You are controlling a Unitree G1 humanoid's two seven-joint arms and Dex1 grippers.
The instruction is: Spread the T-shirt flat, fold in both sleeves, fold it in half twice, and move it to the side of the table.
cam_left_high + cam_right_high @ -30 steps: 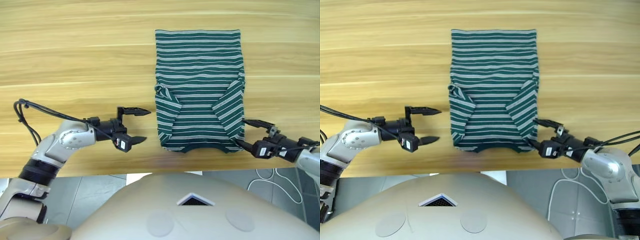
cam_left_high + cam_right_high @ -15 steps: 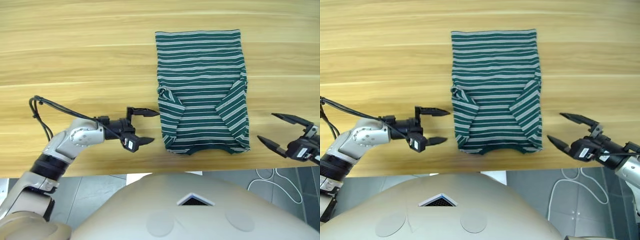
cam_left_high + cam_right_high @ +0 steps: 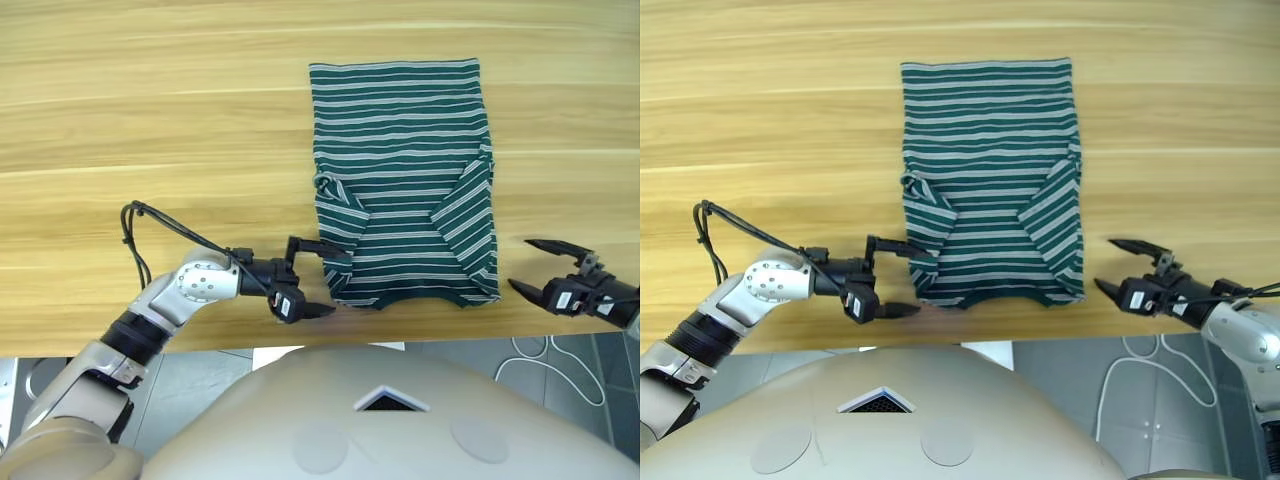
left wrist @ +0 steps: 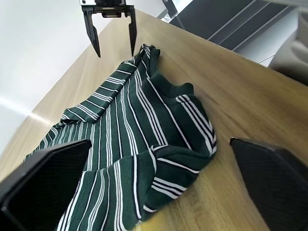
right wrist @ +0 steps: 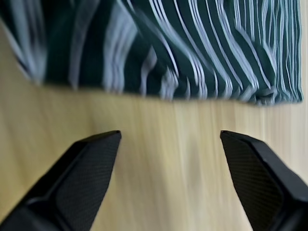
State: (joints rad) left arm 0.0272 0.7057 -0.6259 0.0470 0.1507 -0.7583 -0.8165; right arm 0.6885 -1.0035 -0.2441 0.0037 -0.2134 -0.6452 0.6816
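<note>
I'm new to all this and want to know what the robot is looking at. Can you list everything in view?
T-shirt: one, dark green with thin white stripes, lying on the table right of the middle, both sleeves folded in.
Table: one, light wood, spanning the scene.
Floor: grey tiles, below the table's near edge.
Cable: one, white, looped on the floor at the right.
Left gripper: one, black, open, its fingers either side of the shirt's near left corner.
Right gripper: one, black, open, just off the shirt's near right corner, not touching it.
</note>
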